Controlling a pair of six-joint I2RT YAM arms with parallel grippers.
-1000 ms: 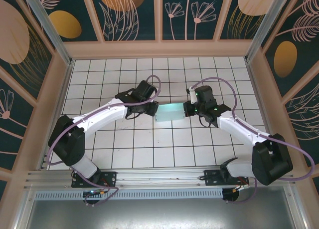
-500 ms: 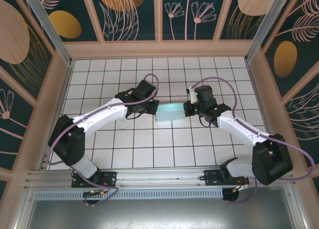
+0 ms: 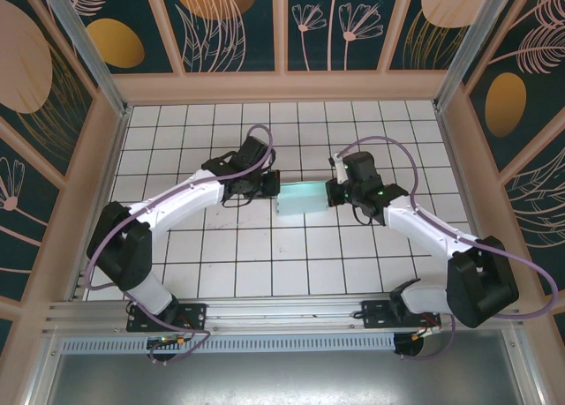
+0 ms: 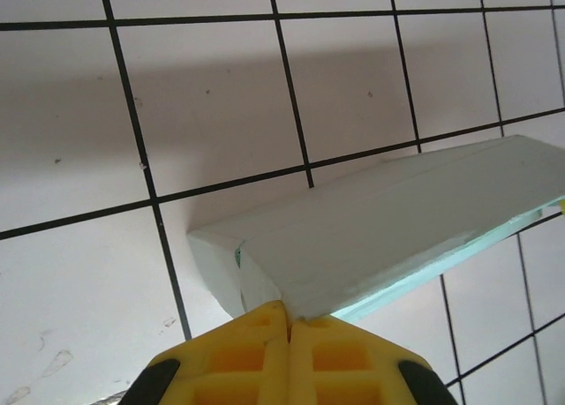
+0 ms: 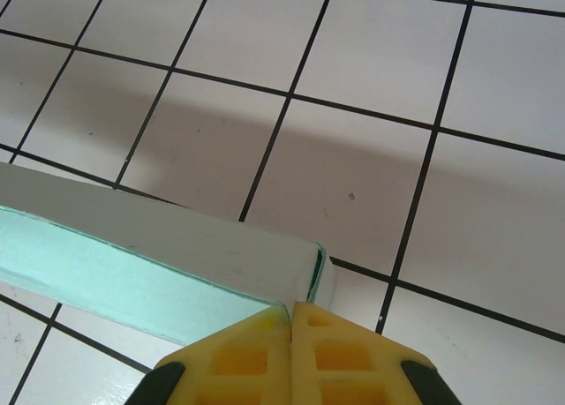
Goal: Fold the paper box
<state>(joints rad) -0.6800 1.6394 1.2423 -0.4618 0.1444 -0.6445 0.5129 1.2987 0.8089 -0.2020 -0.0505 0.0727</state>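
The paper box (image 3: pixel 302 199) is a pale mint card shape on the white tiled floor, stretched between the two grippers in the top view. My left gripper (image 3: pixel 275 190) pinches its left end. In the left wrist view the yellow fingers (image 4: pixel 256 356) are pressed together with the paper box (image 4: pixel 380 228) edge caught at their tips. My right gripper (image 3: pixel 330 193) pinches the right end. In the right wrist view the yellow fingers (image 5: pixel 335 356) are closed on the wall of the paper box (image 5: pixel 159 246) near its folded corner.
White tiles with black grout (image 3: pixel 265 264) cover the floor. Wooden walls (image 3: pixel 282 87) with dark floral panels ring the area. An aluminium rail (image 3: pixel 282 321) carrying both arm bases runs along the near edge.
The left gripper has finished closing on the left end of the box and its wrist has shifted slightly. The right arm and the box stay where they were.
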